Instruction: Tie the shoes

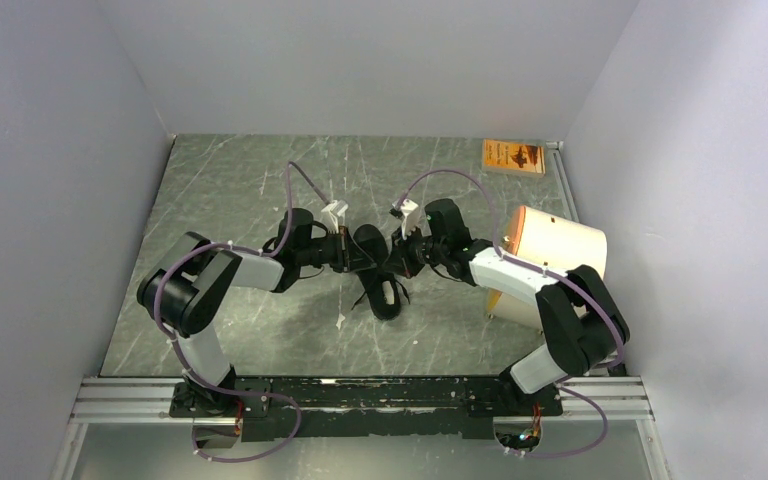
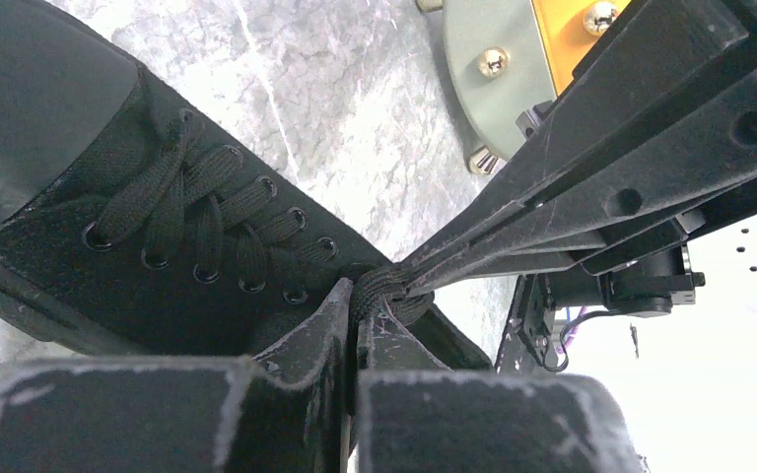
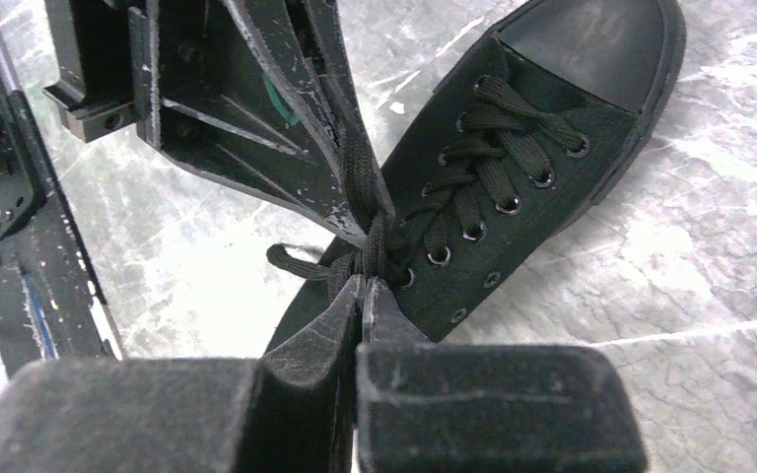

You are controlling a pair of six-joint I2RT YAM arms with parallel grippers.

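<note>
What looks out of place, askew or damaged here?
Nothing is spilled or askew. The shoe stands upright, and the left gripper and right gripper are each shut on its laces. Only wear shows: the fingers are chipped and the table is scratched.

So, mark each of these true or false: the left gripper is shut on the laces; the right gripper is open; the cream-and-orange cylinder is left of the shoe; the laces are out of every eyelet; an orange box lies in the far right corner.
1. The left gripper is shut on the laces. True.
2. The right gripper is open. False: it is also shut on the laces.
3. The cream-and-orange cylinder is left of the shoe. False: it is to the right, by the right arm.
4. The laces are out of every eyelet. False: they cross through the eyelets.
5. An orange box lies in the table's far right corner. True.
</note>
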